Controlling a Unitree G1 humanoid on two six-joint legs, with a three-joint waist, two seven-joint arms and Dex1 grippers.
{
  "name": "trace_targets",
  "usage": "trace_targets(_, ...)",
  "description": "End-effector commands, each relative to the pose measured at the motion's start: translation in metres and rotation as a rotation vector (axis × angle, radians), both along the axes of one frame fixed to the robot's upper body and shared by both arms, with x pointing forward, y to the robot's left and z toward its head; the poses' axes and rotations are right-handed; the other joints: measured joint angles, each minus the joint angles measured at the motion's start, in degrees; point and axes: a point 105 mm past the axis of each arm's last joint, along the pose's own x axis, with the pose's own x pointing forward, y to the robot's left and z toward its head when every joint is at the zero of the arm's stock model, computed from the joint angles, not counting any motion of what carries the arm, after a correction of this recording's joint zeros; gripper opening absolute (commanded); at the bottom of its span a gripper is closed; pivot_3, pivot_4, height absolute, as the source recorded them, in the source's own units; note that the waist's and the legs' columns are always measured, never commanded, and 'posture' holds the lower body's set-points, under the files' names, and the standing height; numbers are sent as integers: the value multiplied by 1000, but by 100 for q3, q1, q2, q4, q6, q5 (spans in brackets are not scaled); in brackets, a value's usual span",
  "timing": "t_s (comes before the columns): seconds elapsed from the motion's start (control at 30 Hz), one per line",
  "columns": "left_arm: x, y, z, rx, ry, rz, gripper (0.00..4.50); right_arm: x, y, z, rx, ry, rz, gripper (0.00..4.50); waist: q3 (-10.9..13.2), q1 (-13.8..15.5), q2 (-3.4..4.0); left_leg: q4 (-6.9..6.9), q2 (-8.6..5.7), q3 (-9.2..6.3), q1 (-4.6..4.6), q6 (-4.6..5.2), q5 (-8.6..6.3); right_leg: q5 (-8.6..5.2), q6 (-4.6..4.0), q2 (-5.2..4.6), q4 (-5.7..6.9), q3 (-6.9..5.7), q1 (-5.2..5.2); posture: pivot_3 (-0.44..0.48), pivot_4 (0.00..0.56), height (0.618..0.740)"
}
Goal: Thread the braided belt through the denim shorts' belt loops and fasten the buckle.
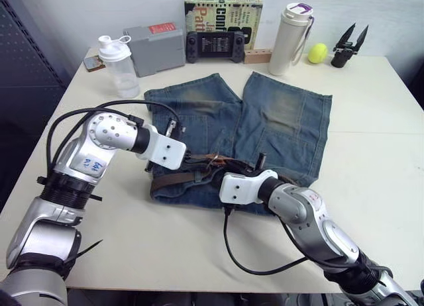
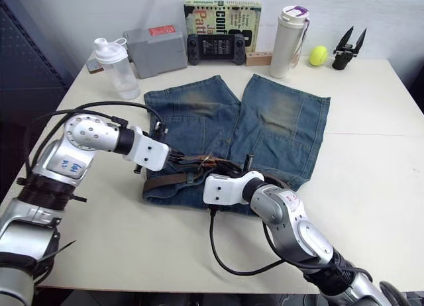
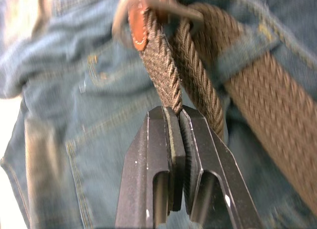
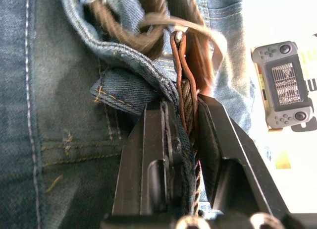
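The denim shorts (image 1: 265, 120) lie flat on the table, waistband toward me. The braided belt (image 1: 173, 180) runs brown along that waistband. My left gripper (image 3: 177, 110) is shut on a strand of the belt just short of the buckle (image 3: 158, 6); a belt loop (image 3: 242, 50) crosses the strap beside it. My right gripper (image 4: 182, 104) is shut on the belt's leather-trimmed end together with a fold of waistband denim, close to the metal buckle (image 4: 184, 28). In the head views both grippers meet at the middle of the waistband (image 1: 218, 165).
Along the table's far edge stand a clear shaker bottle (image 1: 119, 64), a grey box (image 1: 154, 49), a game console (image 1: 214, 46) against a book (image 1: 223, 14), a white flask (image 1: 291, 40), a yellow ball (image 1: 317, 52) and a black gripper tool (image 1: 349, 44).
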Motion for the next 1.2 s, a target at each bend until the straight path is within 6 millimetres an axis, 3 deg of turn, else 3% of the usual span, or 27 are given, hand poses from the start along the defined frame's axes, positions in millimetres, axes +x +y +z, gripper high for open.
trace_targets(0.03, -1, -12, 2, -52, -12, -26, 0, -3, 2, 15, 29, -59, 16, 213, 0, -2, 0, 0, -1, 0, 0, 0, 0, 0, 0, 0, 1, -1, 0, 0, 150, 731)
trace_targets(0.2, -8, -37, -13, -188, 71, -28, 0, -6, 3, 12, 31, -35, 22, 213, 0, -2, 0, 0, 0, -3, 2, 0, 0, 0, 0, -1, 7, 0, -1, 0, 150, 731)
trace_targets(0.33, -4, -53, -22, -328, 127, 38, 0, -15, 3, -7, 7, 98, 50, 213, -2, 11, -3, 4, -3, -3, 2, 1, 1, 0, 0, -2, 10, 0, 0, 0, 150, 731)
trace_targets(0.43, -7, -60, -38, -338, 169, 57, 0, -23, -1, -19, 4, 204, 49, 213, -4, 17, -7, 6, -5, -5, 3, 2, 1, 0, 0, -4, 13, 0, 3, 0, 150, 731)
trace_targets(0.67, -10, -71, -64, -354, 226, 87, 0, -23, -13, -17, 52, 252, -24, 213, -8, 53, -10, 8, -10, -11, 8, 2, 1, 0, 0, -6, 14, 0, 10, 0, 150, 731)
trace_targets(0.8, -10, -77, -70, -368, 241, 99, 0, -27, -22, -14, 111, 312, -60, 1983, -8, 150, -10, 10, -12, -12, 7, 2, 1, 0, 0, -7, 13, 0, 12, 0, 150, 731)
trace_targets(0.83, -11, -78, -71, -370, 248, 99, 0, -28, -25, -13, 121, 323, -73, 2678, -8, 166, -10, 12, -12, -11, 7, 2, 1, 0, 0, -7, 13, 0, 12, 0, 150, 731)
trace_targets(0.87, -12, -79, -74, -366, 251, 97, 0, -32, -30, -12, 133, 350, -86, 2941, -8, 172, -10, 15, -14, -10, 7, 2, 1, 0, 0, -7, 13, 0, 16, 0, 150, 731)
trace_targets(0.97, -15, -80, -78, -367, 262, 99, 0, -41, -44, -4, 193, 432, -116, 4294, -9, 176, -11, 22, -17, -12, 10, 3, 1, 0, 0, -7, 8, -1, 37, 0, 150, 731)
trace_targets(1.0, -15, -81, -78, -372, 266, 101, 0, -43, -49, 1, 227, 461, -128, 4467, -9, 175, -11, 22, -19, -14, 11, 3, 0, 0, 0, -7, 5, -2, 42, 0, 150, 731)
trace_targets(1.2, -19, -83, -80, -378, 279, 102, 0, -49, -60, 31, 415, 577, -118, 4467, -10, 172, -10, 22, -17, -24, 21, 3, 0, 0, 0, -6, -4, -3, 54, 0, 150, 731)
